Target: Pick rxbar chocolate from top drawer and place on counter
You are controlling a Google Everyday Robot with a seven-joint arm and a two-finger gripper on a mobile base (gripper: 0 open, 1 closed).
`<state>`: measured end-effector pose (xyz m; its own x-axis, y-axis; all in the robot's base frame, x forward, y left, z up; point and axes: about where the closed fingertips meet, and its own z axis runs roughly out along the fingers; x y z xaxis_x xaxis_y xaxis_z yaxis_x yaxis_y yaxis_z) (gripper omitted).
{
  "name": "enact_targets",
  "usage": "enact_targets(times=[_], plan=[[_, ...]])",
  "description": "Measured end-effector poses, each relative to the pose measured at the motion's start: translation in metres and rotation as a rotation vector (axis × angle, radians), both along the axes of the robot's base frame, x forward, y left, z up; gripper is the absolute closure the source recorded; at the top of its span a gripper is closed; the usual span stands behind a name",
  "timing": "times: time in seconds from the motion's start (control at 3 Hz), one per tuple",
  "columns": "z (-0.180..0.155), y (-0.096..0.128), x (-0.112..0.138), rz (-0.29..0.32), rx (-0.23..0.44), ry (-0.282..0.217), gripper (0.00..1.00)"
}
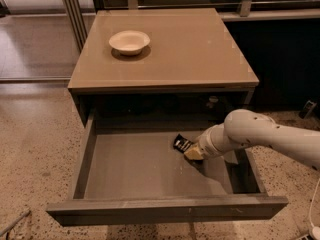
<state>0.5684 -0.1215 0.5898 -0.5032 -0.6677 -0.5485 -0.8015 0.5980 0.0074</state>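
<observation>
The top drawer (pixel 150 211) is pulled wide open below the counter (pixel 190 49). The rxbar chocolate (pixel 182 144), a small black bar with white lettering, lies on the drawer's grey bottom at the right of middle. My white arm reaches in from the right, and my gripper (pixel 192 153) is down inside the drawer, right at the bar's right end, with its tan fingertips touching or almost touching it.
A white bowl (pixel 129 41) stands on the counter's back left. Speckled terrazzo floor (pixel 35 149) surrounds the cabinet. A metal frame post (pixel 72 9) stands at the back left, and a dark wall panel (pixel 280 59) is to the right.
</observation>
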Motion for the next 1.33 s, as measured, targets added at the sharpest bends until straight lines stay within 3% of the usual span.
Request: enact_targets(times=[0.33,0.67,1.0,1.33], plan=[[0.007,0.008,0.0,0.02,0.021,-0.004,1.0],[0.007,0.008,0.0,0.02,0.021,-0.004,1.0],[0.025,0.011,-0.006,0.084,0.02,-0.024,1.0],[0.078,0.021,-0.012,0.208,0.009,-0.064,1.0]])
